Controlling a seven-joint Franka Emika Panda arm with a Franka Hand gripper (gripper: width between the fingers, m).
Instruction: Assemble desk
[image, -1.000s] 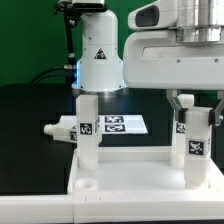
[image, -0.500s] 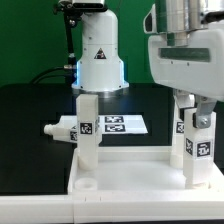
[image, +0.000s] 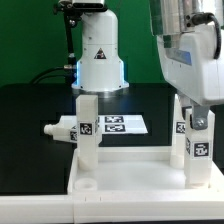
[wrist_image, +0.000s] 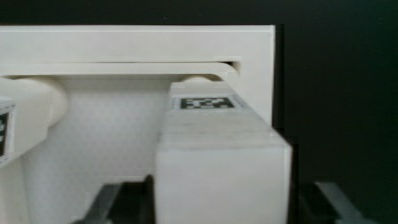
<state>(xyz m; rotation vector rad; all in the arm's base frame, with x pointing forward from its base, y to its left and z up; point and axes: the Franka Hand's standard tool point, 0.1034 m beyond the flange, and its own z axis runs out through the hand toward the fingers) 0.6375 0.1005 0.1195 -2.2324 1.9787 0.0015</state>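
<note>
The white tray-like tabletop (image: 130, 168) lies at the front of the table. Two white tagged legs stand upright in its far corners, one at the exterior view's left (image: 87, 128) and one at the right (image: 194, 150). A third leg (image: 60, 129) lies on the black table beside the left one. My gripper (image: 193, 112) is over the top of the right leg, closed on it, with a finger on each side. In the wrist view the leg (wrist_image: 222, 140) stands between my dark fingers (wrist_image: 121, 200). The tabletop (wrist_image: 125, 50) is below it.
The marker board (image: 122, 125) lies flat behind the tabletop. The white conical robot base (image: 98, 55) stands at the back. The table's white front edge (image: 40, 210) runs close under the tabletop.
My hand has turned over the right leg. That leg has turned with it. The other legs and the tabletop have not moved.
</note>
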